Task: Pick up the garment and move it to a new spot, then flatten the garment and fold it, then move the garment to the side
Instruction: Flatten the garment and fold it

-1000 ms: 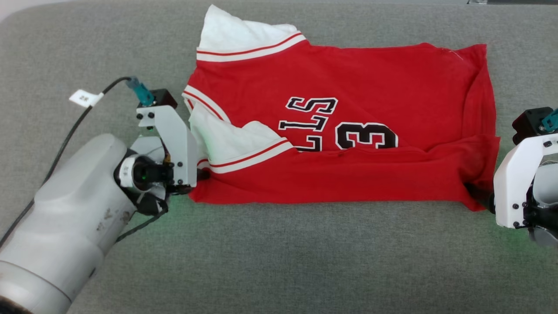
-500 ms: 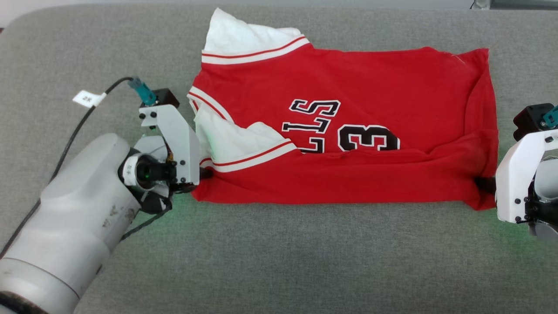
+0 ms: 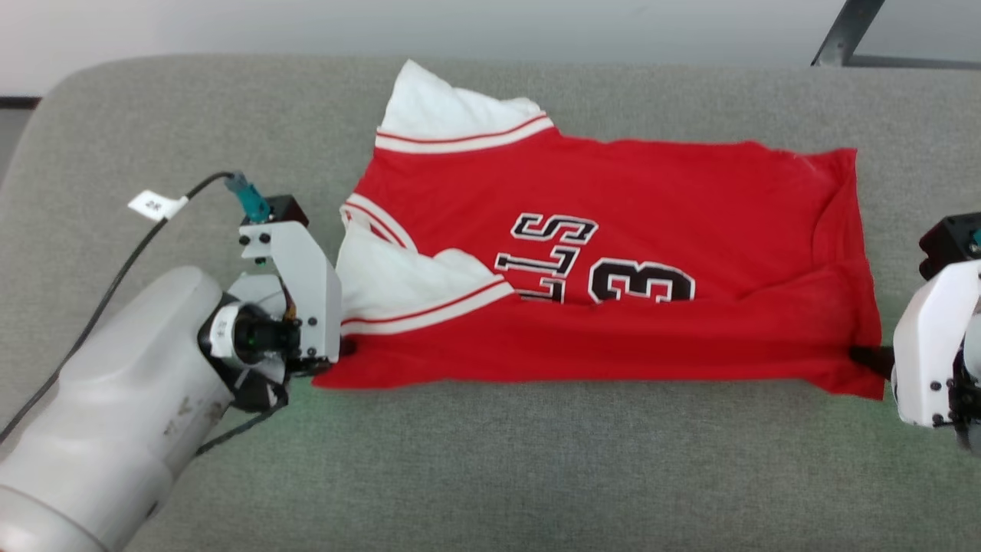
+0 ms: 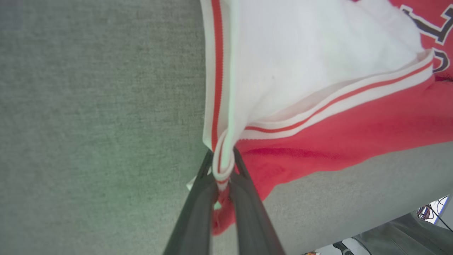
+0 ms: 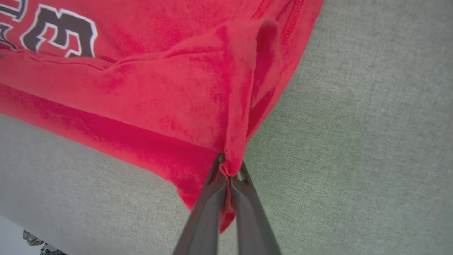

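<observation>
**Both claws clamped on the garment's near corners**

Head view: The garment (image 3: pixel 613 199) lies spread across the grey fabric-covered counter (image 3: pixel 498 475), with its sleeve end toward the robot's left and its hem toward the right. Its near long edge is folded up over the front and covers the lower part of the black lettering and number. One white sleeve (image 3: pixel 437 107) sticks out at the far left corner. The other sleeve lies on the red front, just beside the left claw (image 3: pixel 346 349). That claw sits at the near left corner of the cloth, and the right claw (image 3: pixel 870 356) sits at the near right corner. The near edge runs fairly straight between them. A black cable (image 3: pixel 123 261) with a white tag (image 3: pixel 155 205) trails from the left wrist.

Left wrist view: The left claw (image 4: pixel 222 170) is narrow. Its two dark fingers (image 4: pixel 198 212) pinch a bunch of striped sleeve band and red cloth, and the garment (image 4: pixel 336 141) fans away from the grip over the counter (image 4: pixel 88 106).

Right wrist view: The right claw (image 5: pixel 229 173) is pressed nearly together on a pucker of red cloth at the hem corner. The garment (image 5: pixel 159 99) spreads up and left from there, with its number partly in sight, and bare counter (image 5: pixel 371 124) lies to the right.
</observation>
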Robot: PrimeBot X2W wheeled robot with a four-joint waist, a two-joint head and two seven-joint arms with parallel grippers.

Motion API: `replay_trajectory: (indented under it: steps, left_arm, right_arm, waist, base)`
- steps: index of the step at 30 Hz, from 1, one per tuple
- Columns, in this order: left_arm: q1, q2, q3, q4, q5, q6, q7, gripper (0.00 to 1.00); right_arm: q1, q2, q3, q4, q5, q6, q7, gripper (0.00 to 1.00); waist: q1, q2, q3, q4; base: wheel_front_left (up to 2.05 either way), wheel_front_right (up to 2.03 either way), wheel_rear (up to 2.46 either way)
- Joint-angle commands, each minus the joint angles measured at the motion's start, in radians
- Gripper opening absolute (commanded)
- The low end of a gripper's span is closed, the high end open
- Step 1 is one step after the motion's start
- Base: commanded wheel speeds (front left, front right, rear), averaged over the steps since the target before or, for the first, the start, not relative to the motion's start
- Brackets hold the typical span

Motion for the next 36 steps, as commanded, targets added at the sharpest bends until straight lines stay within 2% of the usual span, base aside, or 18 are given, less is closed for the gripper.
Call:
replay_trajectory:
  steps: [1,11,16,20,25,27,28,29,30,31,32,33,36]
  left_arm:
    - [0.019,0.016,-0.003,-0.018,-0.002,0.014,0.011,0.0]
    - [0.101,0.137,-0.019,-0.275,-0.005,0.138,0.073,0.0]
    - [0.164,0.18,-0.028,-0.399,-0.013,0.195,0.082,0.0]
    - [0.206,0.187,-0.031,-0.441,-0.024,0.218,0.07,0.0]
    - [0.228,0.182,-0.034,-0.448,-0.024,0.222,0.059,0.0]
    - [0.235,0.181,-0.035,-0.447,-0.024,0.222,0.055,0.2]
    - [0.234,0.183,-0.036,-0.447,-0.021,0.223,0.055,0.38]
    - [0.229,0.185,-0.035,-0.447,-0.016,0.225,0.053,0.65]
    - [0.224,0.185,-0.033,-0.448,-0.014,0.228,0.053,0.73]
    - [0.217,0.188,-0.032,-0.451,-0.011,0.23,0.054,0.8]
    - [0.21,0.193,-0.03,-0.453,-0.008,0.233,0.053,0.97]
    - [0.204,0.198,-0.03,-0.457,-0.003,0.238,0.055,1.0]
    - [0.184,0.211,-0.022,-0.472,0.007,0.247,0.056,1.0]
  right_arm:
    - [0.02,-0.013,-0.009,-0.013,0.005,-0.001,0.011,0.0]
    - [0.152,-0.035,-0.056,-0.159,0.027,-0.001,0.09,0.0]
    - [0.22,-0.011,-0.085,-0.198,0.023,-0.001,0.099,0.0]
    - [0.254,0.012,-0.087,-0.209,0.013,-0.001,0.088,0.0]
    - [0.266,0.026,-0.077,-0.21,0.007,-0.001,0.078,0.0]
    - [0.267,0.028,-0.073,-0.208,0.005,-0.001,0.075,0.0]
    - [0.267,0.027,-0.072,-0.209,0.003,-0.001,0.07,0.23]
    - [0.266,0.026,-0.071,-0.212,0.0,-0.001,0.066,0.44]
    - [0.266,0.024,-0.07,-0.215,-0.002,-0.001,0.058,0.61]
    - [0.266,0.021,-0.069,-0.218,-0.004,-0.001,0.054,0.97]
    - [0.265,0.02,-0.069,-0.22,-0.004,-0.001,0.048,1.0]
    - [0.264,0.018,-0.07,-0.224,-0.008,-0.001,0.043,1.0]
    - [0.26,0.017,-0.068,-0.237,-0.008,-0.001,0.023,1.0]
  waist:
    - [0.0,0.0,-0.021,0.006]
    - [0.0,0.0,-0.061,0.021]
    - [0.0,0.0,-0.062,0.023]
    - [0.0,0.0,-0.058,0.018]
    - [0.0,0.0,-0.053,0.01]
    - [0.0,0.0,-0.053,0.005]
    - [0.0,0.0,-0.053,0.003]
    - [0.0,0.0,-0.052,0.001]
    - [0.0,0.0,-0.052,0.0]
    - [0.0,0.0,-0.052,-0.001]
    - [0.0,0.0,-0.053,-0.003]
    - [0.0,0.0,-0.054,-0.004]
    - [0.0,0.0,-0.057,-0.008]
  base:
    - [0.0,0.0,0.0]
    - [0.0,0.0,0.0]
    - [0.0,0.0,0.0]
    - [0.0,0.0,0.0]
    - [0.0,0.0,0.0]
    - [0.0,0.0,0.0]
    - [0.0,0.0,0.0]
    - [0.0,0.0,0.0]
    - [0.0,0.0,0.0]
    - [0.0,0.0,0.0]
    - [0.0,0.0,0.0]
    - [0.0,0.0,0.0]
    - [0.0,0.0,0.0]
